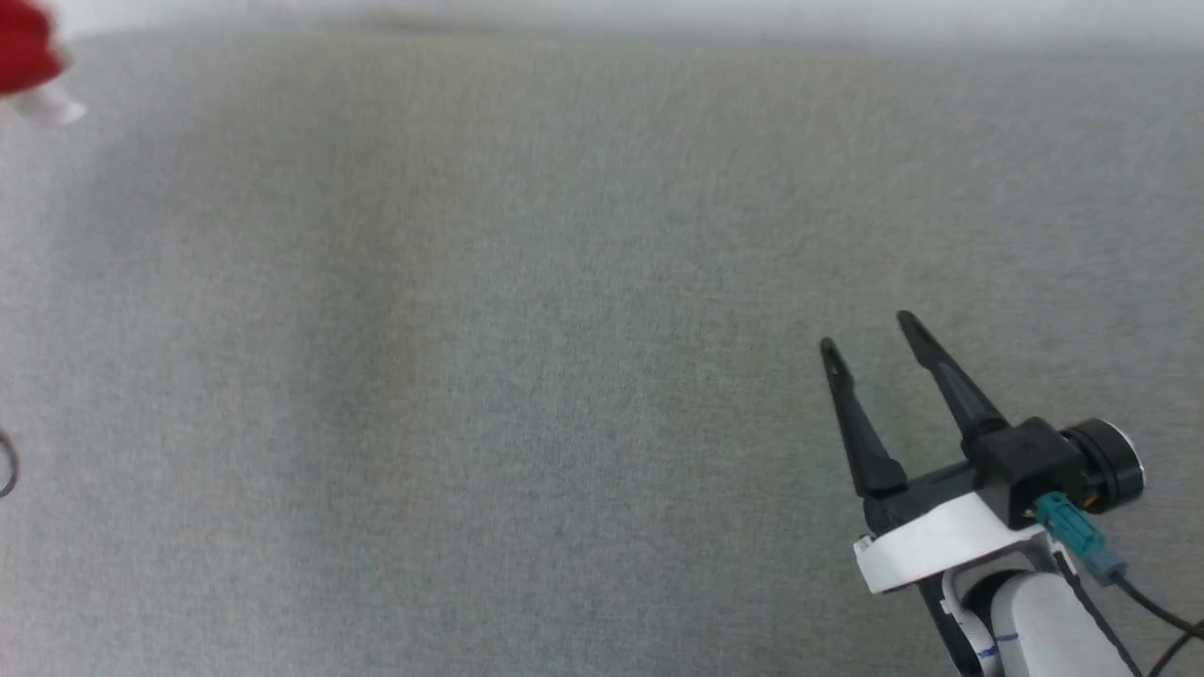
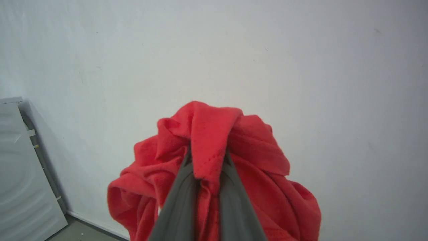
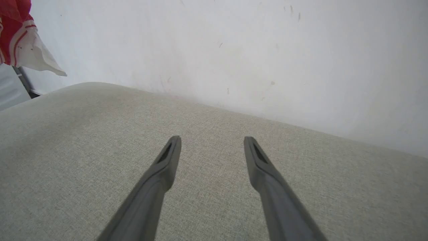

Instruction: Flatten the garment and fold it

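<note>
The left gripper [image 2: 209,157] pinches the soft, light shirt [image 2: 260,147] mid-bunch; its corners would likely give a better hold. The right gripper [image 1: 867,332], at four o'clock, gapes empty.

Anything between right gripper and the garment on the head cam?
Bare stretch: in the head view, just the grey fabric surface lies between the right gripper and the garment at the top-left corner.

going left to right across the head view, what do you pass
bunched red garment with a white edge, upper left corner → bare grey woven fabric surface → right gripper, two long dark fingers spread apart
</note>
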### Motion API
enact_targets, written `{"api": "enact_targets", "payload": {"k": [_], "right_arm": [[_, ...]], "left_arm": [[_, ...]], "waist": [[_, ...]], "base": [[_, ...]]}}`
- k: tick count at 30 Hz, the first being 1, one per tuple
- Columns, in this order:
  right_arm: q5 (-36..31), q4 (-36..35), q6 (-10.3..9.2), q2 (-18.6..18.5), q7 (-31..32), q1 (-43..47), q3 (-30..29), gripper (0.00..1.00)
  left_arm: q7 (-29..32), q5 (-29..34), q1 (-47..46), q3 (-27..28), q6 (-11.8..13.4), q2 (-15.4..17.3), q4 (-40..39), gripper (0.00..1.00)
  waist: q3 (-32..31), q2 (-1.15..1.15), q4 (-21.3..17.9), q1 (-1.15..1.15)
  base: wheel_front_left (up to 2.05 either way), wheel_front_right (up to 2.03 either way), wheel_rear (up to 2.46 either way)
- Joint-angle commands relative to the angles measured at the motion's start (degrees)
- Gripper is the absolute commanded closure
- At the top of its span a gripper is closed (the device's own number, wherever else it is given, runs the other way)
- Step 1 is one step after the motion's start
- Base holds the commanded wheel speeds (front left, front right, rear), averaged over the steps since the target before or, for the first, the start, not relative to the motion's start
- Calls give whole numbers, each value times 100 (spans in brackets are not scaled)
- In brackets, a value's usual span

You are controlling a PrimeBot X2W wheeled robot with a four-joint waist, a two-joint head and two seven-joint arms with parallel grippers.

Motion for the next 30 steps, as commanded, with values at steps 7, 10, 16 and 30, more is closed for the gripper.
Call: {"api": "enact_targets", "payload": {"k": [7, 10, 16, 30], "right_arm": [[348, 13, -12, 21, -126, 206, -193, 0], [413, 28, -12, 22, -148, 250, -218, 0], [495, 42, -12, 22, -170, 302, -189, 0], [592, 132, -12, 22, -224, 286, -144, 0]], "left_arm": [[589, 162, -484, -1078, -267, -899, -1077, 100], [870, -22, -465, -1398, -356, -1349, -1296, 100], [1949, -539, 36, -2172, -660, -2047, -1465, 100], [3925, -1129, 2293, -3645, -804, -2462, -545, 100]], "waist": [[-1194, -1, -749, 2], [-1261, -1, -939, 2], [-1221, -1, -1306, 2], [-1152, -1, -1854, 2]], "base": [[0, 0, 0], [0, 0, 0], [0, 0, 0], [0, 0, 0]]}}
